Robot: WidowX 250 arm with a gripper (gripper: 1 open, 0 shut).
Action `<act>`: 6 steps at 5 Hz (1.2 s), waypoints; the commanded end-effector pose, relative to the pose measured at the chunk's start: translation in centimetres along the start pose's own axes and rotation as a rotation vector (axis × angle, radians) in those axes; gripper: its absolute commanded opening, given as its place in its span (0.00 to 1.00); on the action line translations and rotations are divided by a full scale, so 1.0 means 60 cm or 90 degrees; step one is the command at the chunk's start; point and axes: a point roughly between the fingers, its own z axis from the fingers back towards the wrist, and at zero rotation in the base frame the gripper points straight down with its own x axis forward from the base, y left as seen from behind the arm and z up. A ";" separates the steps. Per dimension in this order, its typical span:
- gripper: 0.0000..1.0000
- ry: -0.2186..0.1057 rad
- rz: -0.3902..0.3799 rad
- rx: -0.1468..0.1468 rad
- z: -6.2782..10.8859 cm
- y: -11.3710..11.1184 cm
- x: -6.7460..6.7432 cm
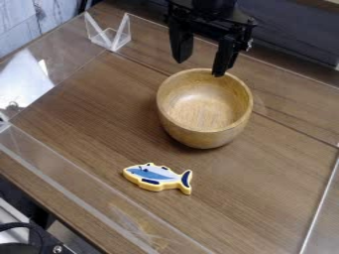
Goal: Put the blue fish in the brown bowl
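Nothing moved yet: fish on the table, bowl empty.
My pincer (201, 57) hangs spread and empty at upper centre above the brown bowl (204, 109); the blue fish (159, 177) lies below centre, awaiting pickup.

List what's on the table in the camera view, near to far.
blue fish → brown bowl → gripper, jaws open, hanging over the bowl's far rim → clear plastic stand at the back left.
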 end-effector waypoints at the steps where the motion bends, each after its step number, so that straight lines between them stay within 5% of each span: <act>1: 1.00 0.007 -0.019 -0.002 -0.010 -0.001 -0.005; 2: 1.00 0.000 -0.144 0.001 -0.019 -0.002 -0.041; 4: 1.00 0.004 -0.240 -0.002 -0.030 -0.001 -0.063; 6: 1.00 0.009 -0.274 -0.012 -0.041 -0.002 -0.079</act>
